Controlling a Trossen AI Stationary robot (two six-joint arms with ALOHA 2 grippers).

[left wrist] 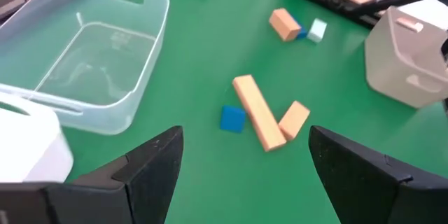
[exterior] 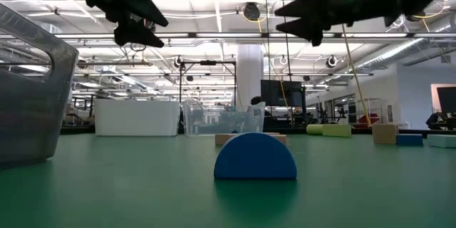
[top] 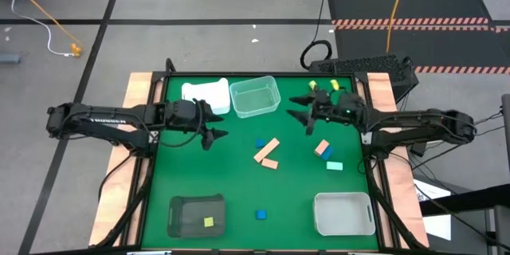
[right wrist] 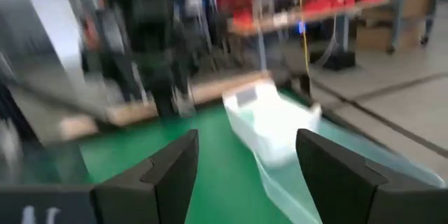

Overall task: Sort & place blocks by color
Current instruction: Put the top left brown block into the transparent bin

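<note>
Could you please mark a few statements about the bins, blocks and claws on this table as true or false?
1. The dark bin holds a yellow-green block. True.
2. The clear bin holds a blue block. False: it holds no block.
3. Both the left claw and the right claw are empty and open. True.
4. The two tan bars lie inside the white bin. False: they lie on the green mat, mid-table.
</note>
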